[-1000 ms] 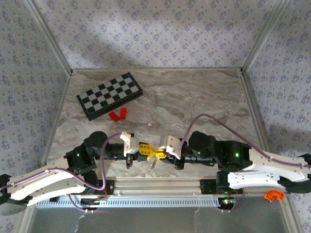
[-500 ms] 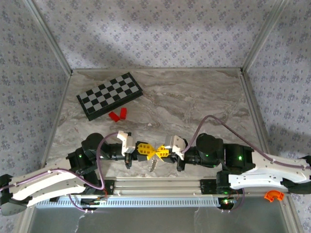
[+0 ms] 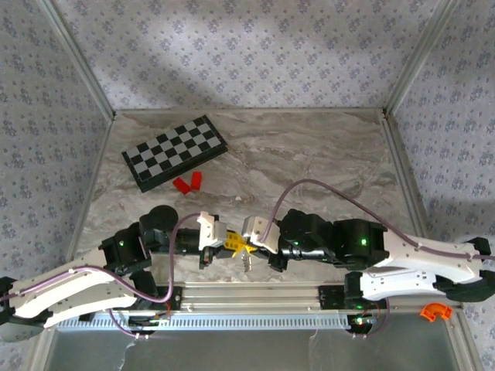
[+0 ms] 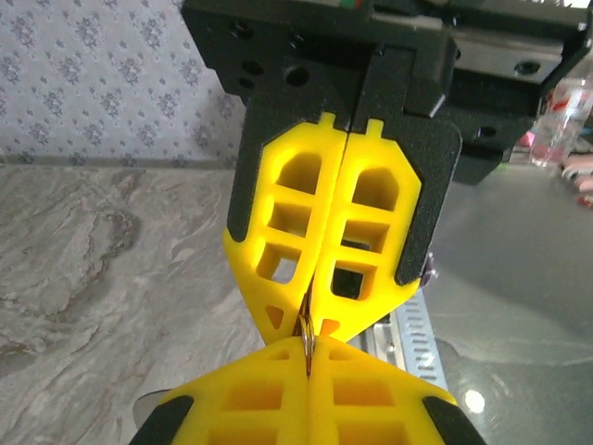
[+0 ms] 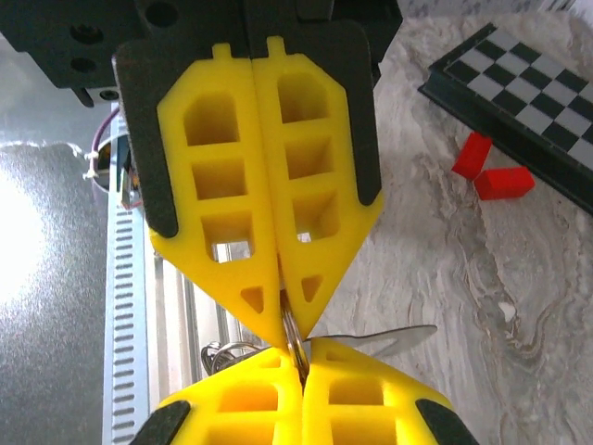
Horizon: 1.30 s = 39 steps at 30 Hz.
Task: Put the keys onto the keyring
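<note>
Keyring [image 5: 291, 332] is pinched edge-on where both jaw pairs, clamped tight, meet tip to tip, left gripper [image 3: 232, 245] at nine o'clock, right gripper [image 3: 247, 247] at three; a silvery key [image 3: 244, 263] is hung at six o'clock beneath, equally near both.

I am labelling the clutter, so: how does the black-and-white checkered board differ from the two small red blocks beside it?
Pattern: the black-and-white checkered board has squares in two tones; the two small red blocks are plain red. Size: the board is far larger than both blocks together. Shape: the board is a flat slab; the blocks are chunky. Shared: both lie on the marbled tabletop.
</note>
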Each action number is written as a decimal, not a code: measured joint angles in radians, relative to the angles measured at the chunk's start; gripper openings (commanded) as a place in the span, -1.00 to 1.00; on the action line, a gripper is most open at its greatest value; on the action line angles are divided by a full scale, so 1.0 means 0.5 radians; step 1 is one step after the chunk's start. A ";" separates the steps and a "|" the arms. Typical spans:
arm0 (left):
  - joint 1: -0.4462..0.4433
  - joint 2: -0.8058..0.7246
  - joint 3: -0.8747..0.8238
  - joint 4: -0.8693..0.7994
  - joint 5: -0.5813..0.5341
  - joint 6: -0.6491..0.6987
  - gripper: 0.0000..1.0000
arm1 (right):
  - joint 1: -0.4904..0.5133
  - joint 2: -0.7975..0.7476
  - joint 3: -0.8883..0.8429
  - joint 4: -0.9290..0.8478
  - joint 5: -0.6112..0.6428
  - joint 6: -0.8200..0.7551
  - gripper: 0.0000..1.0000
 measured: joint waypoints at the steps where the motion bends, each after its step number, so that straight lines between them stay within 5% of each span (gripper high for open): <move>1: 0.000 0.001 0.000 -0.011 0.000 0.006 -1.00 | 0.003 0.014 0.014 -0.021 0.001 0.000 -1.00; 8: -0.002 -0.063 -0.034 0.063 -0.008 -0.002 -1.00 | 0.039 -0.001 0.023 0.019 0.029 0.002 -1.00; 15: -0.001 -0.126 -0.164 0.409 0.030 -0.132 -1.00 | 0.098 -0.198 -0.214 0.390 0.129 0.000 -0.75; 27: 0.002 -0.110 -0.240 0.859 0.128 -0.318 -1.00 | 0.108 -0.382 -0.353 0.739 0.070 -0.030 -1.00; 32: 0.002 -0.127 -0.229 0.771 0.108 -0.266 -1.00 | 0.108 -0.375 -0.359 0.722 0.060 -0.040 -1.00; 35: -0.002 -0.137 -0.164 0.538 0.045 -0.159 -0.83 | 0.108 -0.301 -0.285 0.592 0.082 -0.060 -1.00; 39: -0.002 -0.105 0.015 0.180 -0.047 -0.025 -0.84 | 0.111 -0.117 -0.041 0.316 0.137 -0.076 -1.00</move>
